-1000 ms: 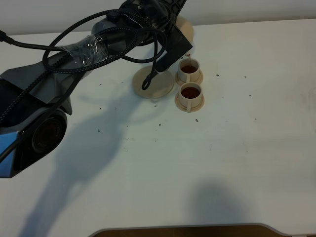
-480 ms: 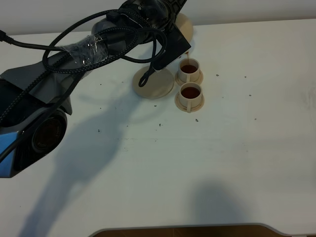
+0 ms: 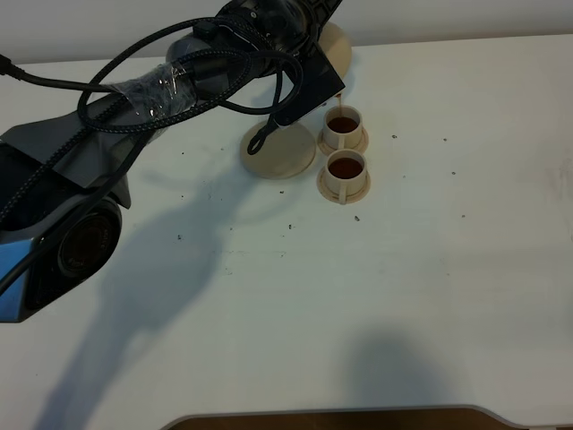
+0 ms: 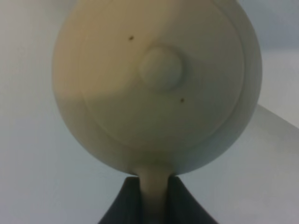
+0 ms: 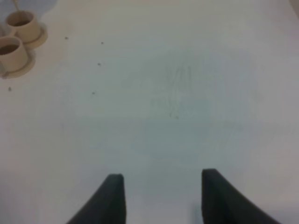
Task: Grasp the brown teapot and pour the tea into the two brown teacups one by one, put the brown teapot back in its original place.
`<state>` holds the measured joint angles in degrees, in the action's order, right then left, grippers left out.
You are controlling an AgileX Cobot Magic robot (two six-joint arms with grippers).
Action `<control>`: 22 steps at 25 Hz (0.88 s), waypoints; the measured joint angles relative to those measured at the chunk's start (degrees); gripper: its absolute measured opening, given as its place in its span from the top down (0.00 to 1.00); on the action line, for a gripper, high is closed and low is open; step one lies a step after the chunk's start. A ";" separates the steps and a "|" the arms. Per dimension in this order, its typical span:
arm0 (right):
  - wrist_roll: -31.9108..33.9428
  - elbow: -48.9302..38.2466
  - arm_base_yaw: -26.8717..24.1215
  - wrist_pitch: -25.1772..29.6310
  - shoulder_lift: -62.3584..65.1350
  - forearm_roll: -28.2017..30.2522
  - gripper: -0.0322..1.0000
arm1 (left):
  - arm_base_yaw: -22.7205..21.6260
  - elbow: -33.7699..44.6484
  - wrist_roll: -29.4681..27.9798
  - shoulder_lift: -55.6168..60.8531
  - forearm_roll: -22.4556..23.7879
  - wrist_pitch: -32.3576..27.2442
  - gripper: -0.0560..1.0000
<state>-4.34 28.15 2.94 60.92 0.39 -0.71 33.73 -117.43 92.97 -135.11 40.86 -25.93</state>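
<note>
My left gripper (image 4: 153,198) is shut on the loop handle of the brown teapot (image 4: 156,84), which fills the left wrist view with its knobbed lid facing the camera. In the high view the teapot (image 3: 336,49) is held tilted above the far teacup (image 3: 342,124), mostly hidden by the left arm; a thin brown trickle shows just above that cup. The near teacup (image 3: 346,167) stands next to it. Both cups hold dark tea and sit on small saucers. The wide round saucer (image 3: 291,154) to their left has nothing on it. My right gripper (image 5: 163,196) is open and empty over bare table.
The white table (image 3: 376,287) carries scattered dark specks. A black cable loop (image 3: 261,139) from the left arm hangs over the wide saucer. The two cups also show in the right wrist view (image 5: 16,35), far from the right gripper. The table's front edge is at the bottom.
The left gripper with the teapot has shifted slightly up and back, and the hanging cable loop has moved with it. The tea stream has thinned. The cups have not moved.
</note>
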 joint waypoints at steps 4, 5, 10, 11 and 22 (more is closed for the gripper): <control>0.00 0.00 0.00 0.00 0.00 0.00 0.58 | 0.00 0.00 1.09 0.00 0.00 0.00 0.85; 0.00 0.00 0.00 0.00 0.00 0.00 0.58 | 0.00 0.00 1.26 0.00 0.00 0.00 0.85; 0.00 0.00 0.00 0.00 0.00 0.00 0.58 | 0.00 0.00 1.49 0.00 0.00 0.00 0.85; 0.00 0.00 0.00 0.00 0.00 0.00 0.58 | 0.00 0.00 1.56 0.00 0.00 0.00 0.85; 0.00 0.00 0.00 0.00 0.00 0.00 0.58 | 0.00 0.00 1.98 0.00 0.02 0.00 0.85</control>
<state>-4.34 28.15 2.94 60.92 0.39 -0.71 33.73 -117.43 94.95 -135.11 40.88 -25.93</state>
